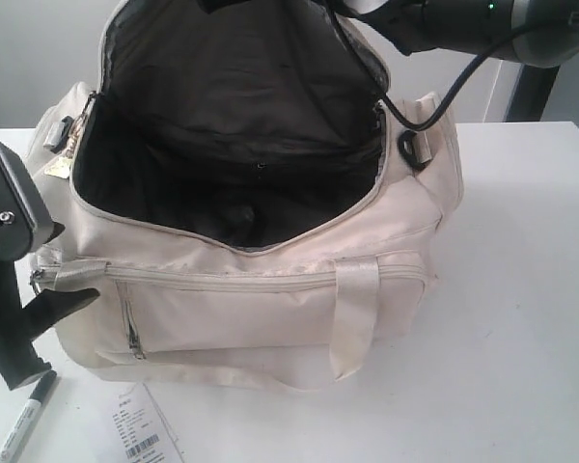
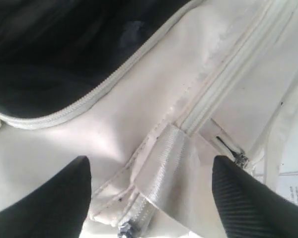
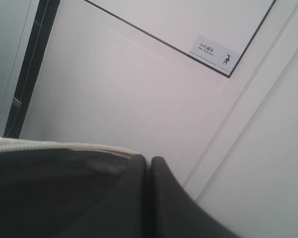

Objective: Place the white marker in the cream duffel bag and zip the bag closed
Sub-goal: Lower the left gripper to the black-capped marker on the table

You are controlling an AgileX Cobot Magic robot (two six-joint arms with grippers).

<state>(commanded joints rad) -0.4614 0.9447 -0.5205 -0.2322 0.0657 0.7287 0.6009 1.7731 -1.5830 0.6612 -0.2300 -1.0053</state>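
Note:
The cream duffel bag point(image 1: 270, 299) stands wide open on the white table, its black lining point(image 1: 232, 125) showing. My right gripper point(image 3: 150, 163) is shut on the raised upper flap's edge and holds it up; its arm point(image 1: 463, 24) comes in from the top right. The white marker point(image 1: 24, 420) lies on the table at the front left, outside the bag. My left gripper point(image 2: 151, 198) is open at the bag's front left corner, its fingers point(image 2: 54, 198) either side of a shiny strap tab point(image 2: 164, 163) without touching it.
A flat white barcode label point(image 1: 145, 429) lies on the table in front of the bag, next to the marker. A strap handle point(image 1: 355, 318) hangs down the bag's front. A small gold charm point(image 1: 58, 166) dangles at the left end. A black cable point(image 1: 434, 111) loops over the bag's right end.

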